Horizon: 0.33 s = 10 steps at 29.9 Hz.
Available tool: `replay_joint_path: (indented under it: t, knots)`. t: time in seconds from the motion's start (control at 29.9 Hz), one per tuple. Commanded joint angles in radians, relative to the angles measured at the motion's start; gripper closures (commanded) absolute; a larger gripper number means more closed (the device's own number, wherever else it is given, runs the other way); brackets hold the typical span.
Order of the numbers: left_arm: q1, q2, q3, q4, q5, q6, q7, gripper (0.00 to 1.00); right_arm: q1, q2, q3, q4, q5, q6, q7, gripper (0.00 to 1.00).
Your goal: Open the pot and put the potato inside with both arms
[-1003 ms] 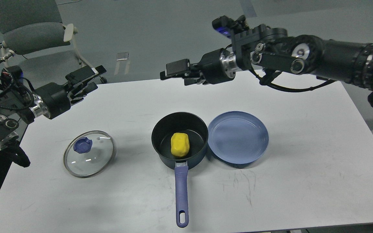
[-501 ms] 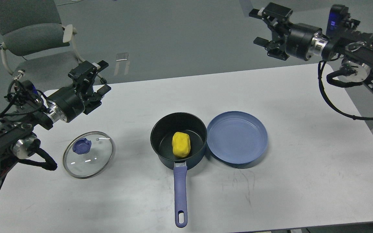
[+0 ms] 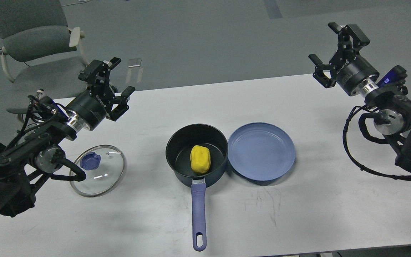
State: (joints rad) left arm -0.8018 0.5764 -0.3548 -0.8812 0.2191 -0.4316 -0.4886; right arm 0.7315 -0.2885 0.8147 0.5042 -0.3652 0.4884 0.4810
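Observation:
The dark pot with a purple handle stands open at the middle of the white table. The yellow potato lies inside it. The glass lid with a blue knob lies flat on the table to the pot's left. My left gripper is open and empty, raised above the table's back left, well apart from the lid. My right gripper is open and empty, raised at the far right beyond the table's back edge.
An empty blue plate sits against the pot's right side. A grey chair stands on the floor behind the table's left end. The white table stretches wide to the front and right.
My right arm has swung from above the table's middle back to the far right and turned its gripper upward. My left arm has shifted right slightly. The pot, potato and lid stay put.

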Motion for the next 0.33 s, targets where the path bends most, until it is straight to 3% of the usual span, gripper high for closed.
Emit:
replay_joint_path:
  t: [0.0, 0.3]
  knots:
    - [0.013, -0.015, -0.032, 0.002, -0.001, -0.016, 0.0, 0.02, -0.024, 0.008, 0.003, 0.0, 0.0, 0.0, 0.008, 0.0]
    - [0.018, -0.007, -0.041, 0.002, -0.014, -0.052, 0.0, 0.02, -0.041, 0.011, 0.003, 0.002, 0.0, 0.0, 0.008, 0.0]
